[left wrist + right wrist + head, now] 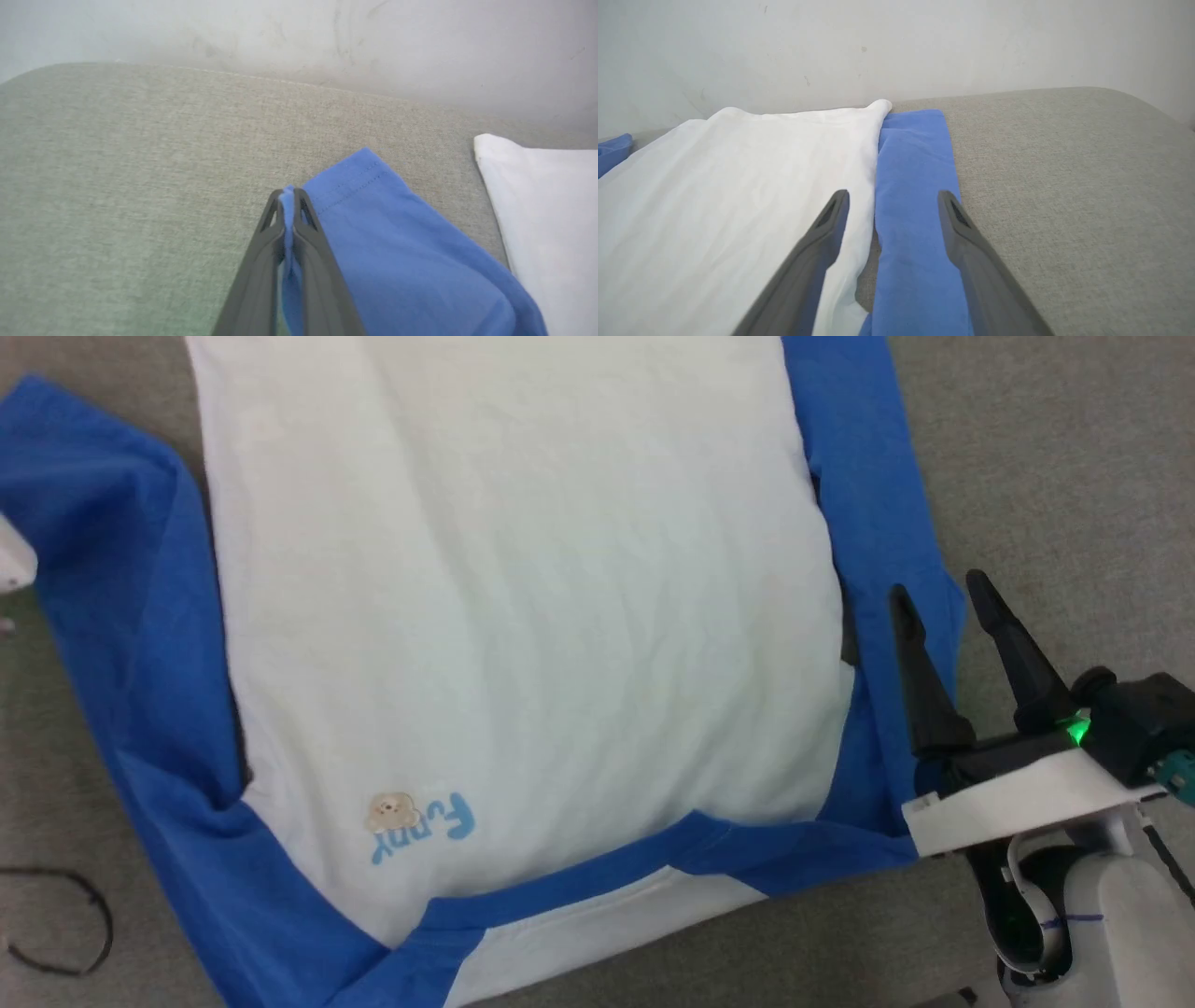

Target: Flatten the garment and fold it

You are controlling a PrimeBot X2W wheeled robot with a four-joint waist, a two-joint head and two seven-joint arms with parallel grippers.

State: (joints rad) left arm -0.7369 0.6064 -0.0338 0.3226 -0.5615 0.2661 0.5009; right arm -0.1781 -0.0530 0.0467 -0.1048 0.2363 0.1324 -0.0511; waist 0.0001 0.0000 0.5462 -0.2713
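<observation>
Garment (523, 597) sleeve (373, 224) is pinched in our left jaws, likely to pull it flat; right jaws stand spread

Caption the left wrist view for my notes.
Left gripper shut on the blue sleeve of the garment, grey upholstery beneath.

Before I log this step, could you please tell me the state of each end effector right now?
Left end effector: closed, pinching the garment by a blue sleeve edge.
Right end effector: open, holding nothing.
</observation>
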